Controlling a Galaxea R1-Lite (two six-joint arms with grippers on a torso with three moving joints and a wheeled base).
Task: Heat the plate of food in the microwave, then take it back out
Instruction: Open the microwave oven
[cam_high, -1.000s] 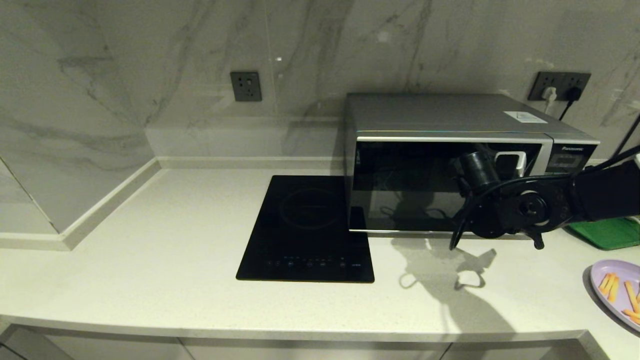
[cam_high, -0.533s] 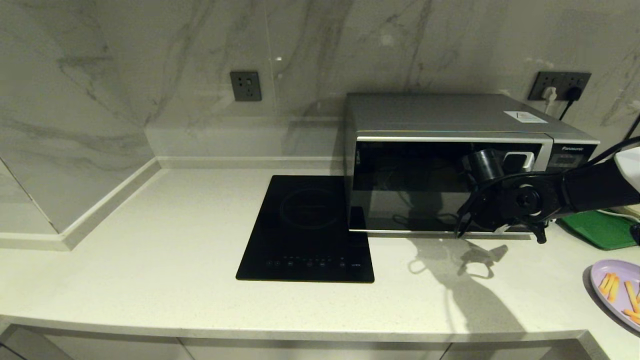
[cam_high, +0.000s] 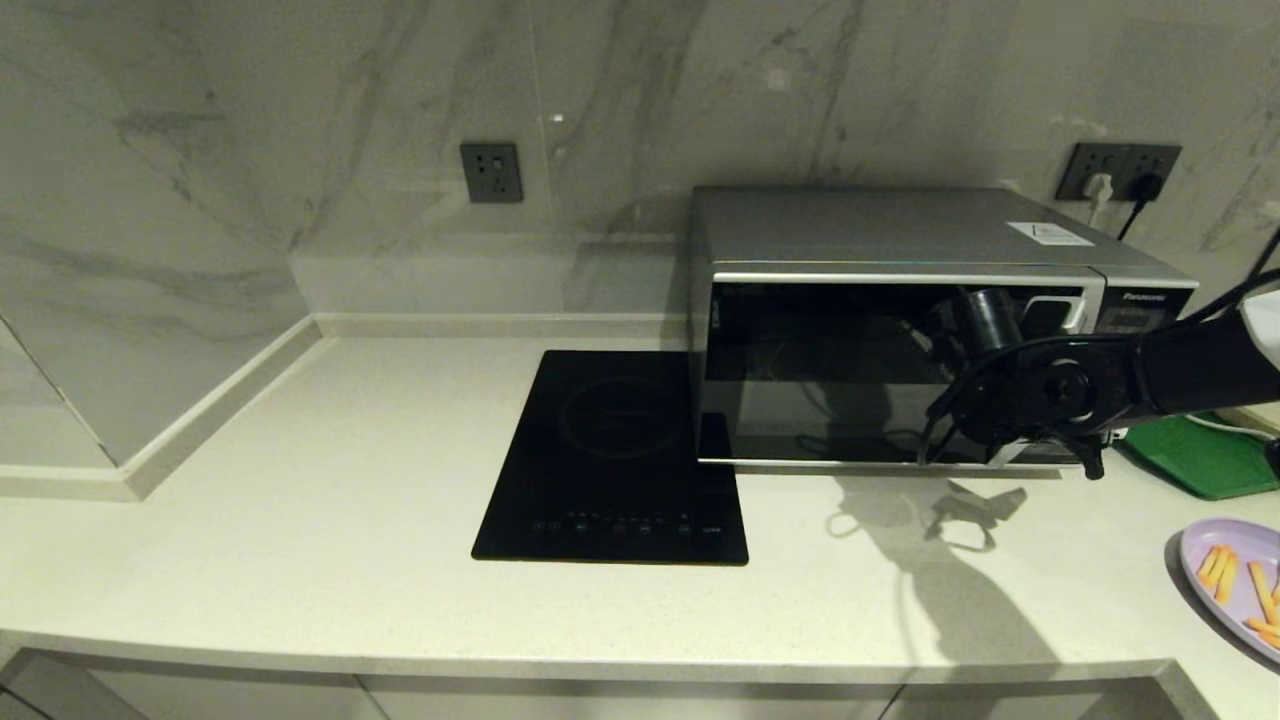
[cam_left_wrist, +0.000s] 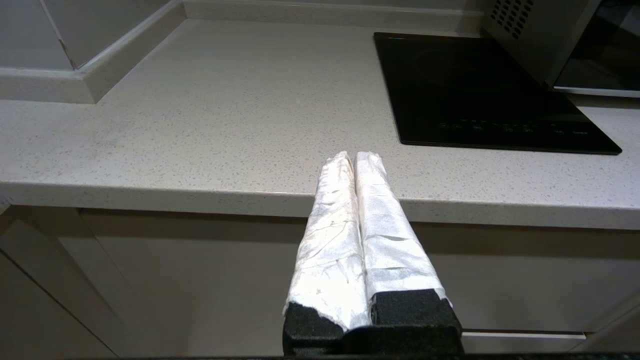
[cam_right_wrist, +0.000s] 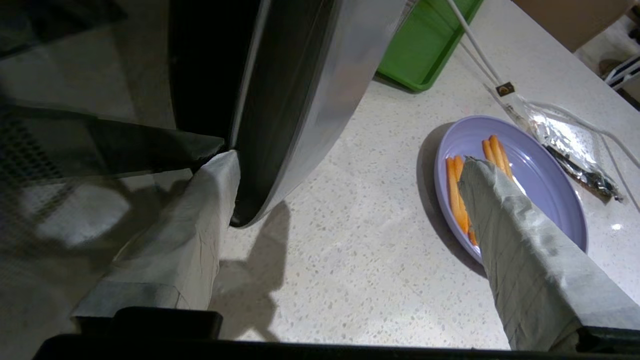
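Microwave first: we are looking at the large silver-grey boxy microwave (cam_high: 900, 330) with its dark glass door, standing at the back of the pale speckled stone counter (cam_high: 300, 520), with the flat black glass cooktop (cam_high: 615, 460) just beside it on the left. We are keeping our left gripper (cam_left_wrist: 356, 165) parked low off the counter's front edge, its white-wrapped fingers pressed together on nothing. We are holding our right gripper (cam_right_wrist: 345, 170) at the door's right edge, jaws spread wide and empty, one wrapped finger (cam_right_wrist: 200, 215) touching the curved silver trim. We judge the door-opening step to be just beginning. Further right, the round pale lilac plate of orange-yellow fry sticks (cam_high: 1235, 585) is sitting on the counter, well apart from the oven, near a green flat tray (cam_high: 1200, 455). Loading, heating and retrieval all appear to be remaining.
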